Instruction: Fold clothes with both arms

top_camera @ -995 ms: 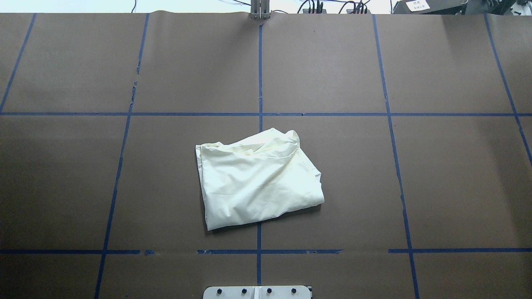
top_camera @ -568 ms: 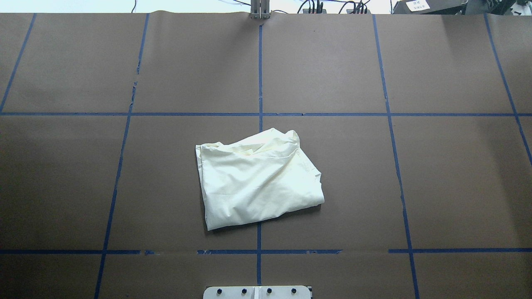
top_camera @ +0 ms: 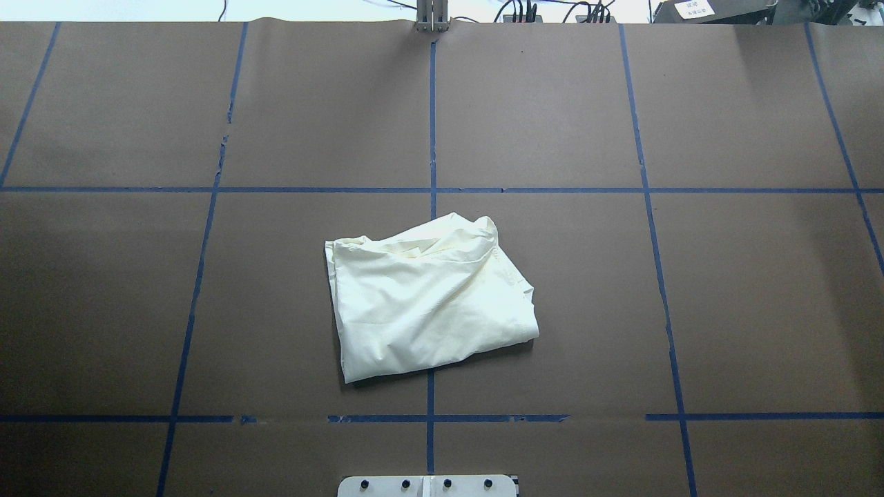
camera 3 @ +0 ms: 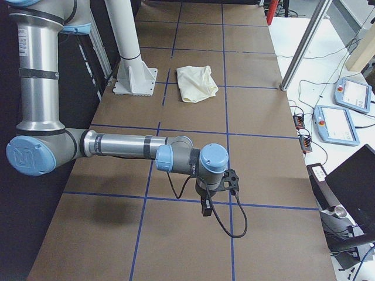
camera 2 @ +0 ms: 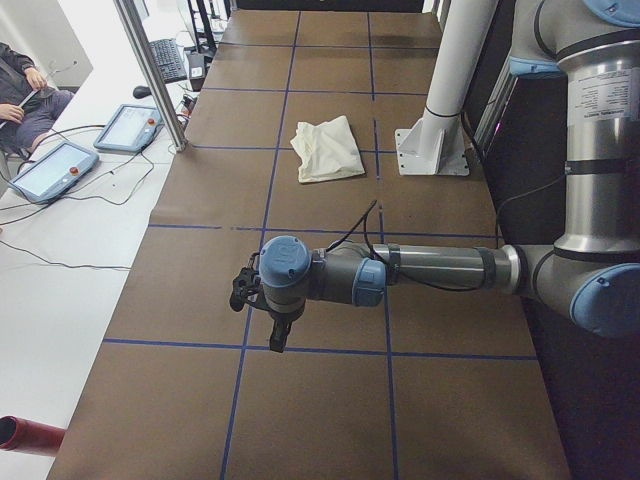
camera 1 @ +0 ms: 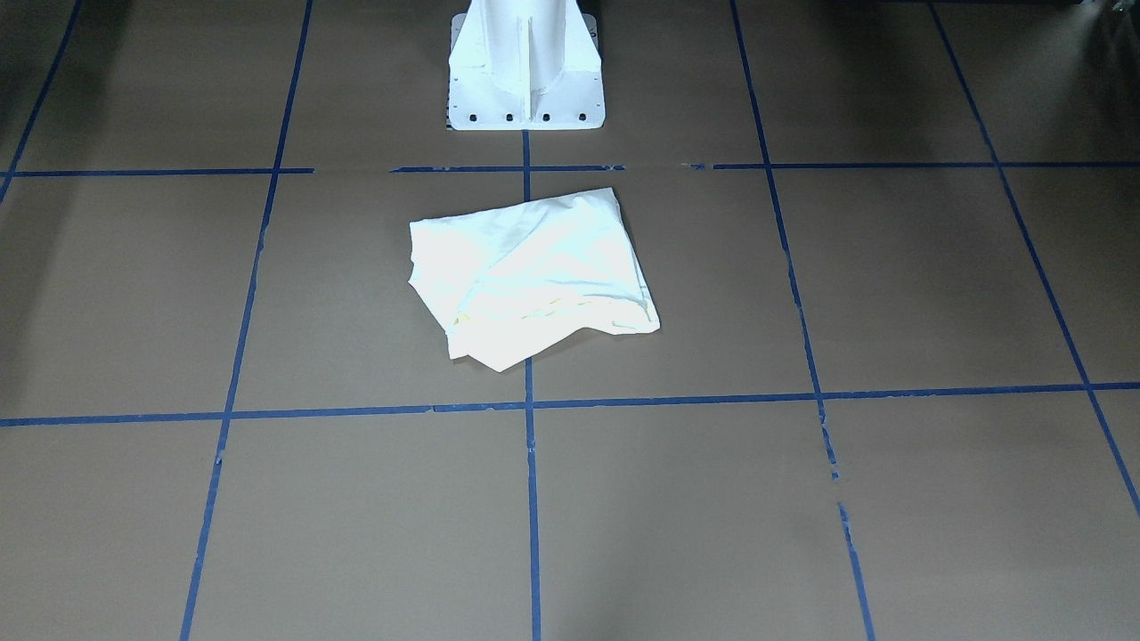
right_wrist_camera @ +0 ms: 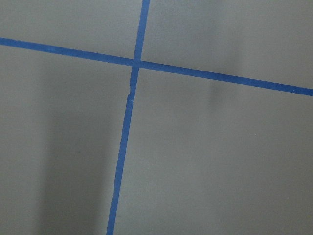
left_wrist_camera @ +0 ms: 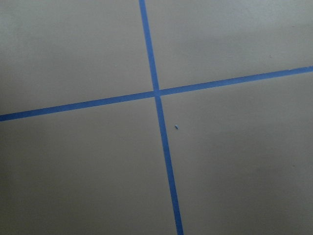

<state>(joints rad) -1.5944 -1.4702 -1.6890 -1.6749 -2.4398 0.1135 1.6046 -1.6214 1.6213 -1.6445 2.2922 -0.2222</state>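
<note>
The cream-white long-sleeved T-shirt (top_camera: 431, 297) lies folded in a rumpled bundle, plain side up, on the brown paper-covered worktop (top_camera: 760, 310). It is well apart from both hands, between them, and near the white metal pedestal base (camera 1: 525, 62). The black two-finger left hand (camera 2: 278, 338) points down near a crossing of blue tape lines (left_wrist_camera: 156, 93) — so does the right hand (camera 3: 205, 209), at the other end. Whether either hand's fingers are apart or together cannot be told.
</note>
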